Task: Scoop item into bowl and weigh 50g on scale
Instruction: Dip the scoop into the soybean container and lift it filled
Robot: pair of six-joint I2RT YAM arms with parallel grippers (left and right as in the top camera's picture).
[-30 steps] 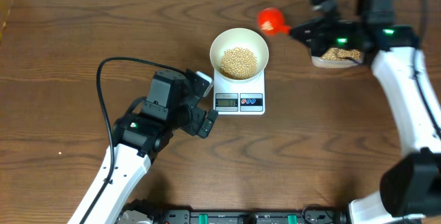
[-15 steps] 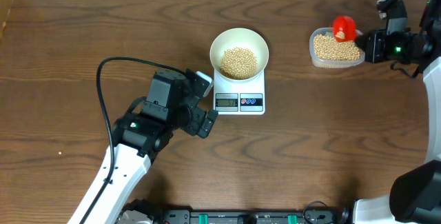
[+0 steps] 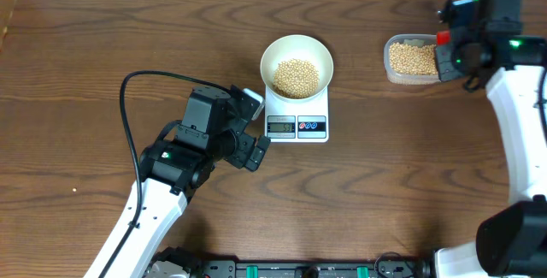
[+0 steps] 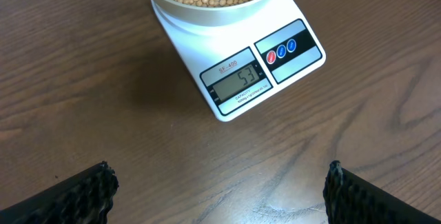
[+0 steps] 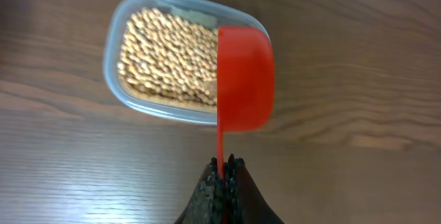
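Observation:
The white bowl stands on the white scale with a heap of tan beans in it. In the left wrist view the scale's display reads 53, below the bowl. My left gripper hovers open just left of the scale, its fingers wide apart with nothing between them. My right gripper is shut on the thin handle of the red scoop. The scoop hangs turned on its side over the right end of the clear tub of beans.
The clear tub sits at the back right of the wooden table, partly under my right arm. A black cable loops left of the left arm. Both arm bases stand at the table's front edge.
My right arm has carried the red scoop from beside the bowl back to the tub at the right. The left arm, bowl and scale have not moved.

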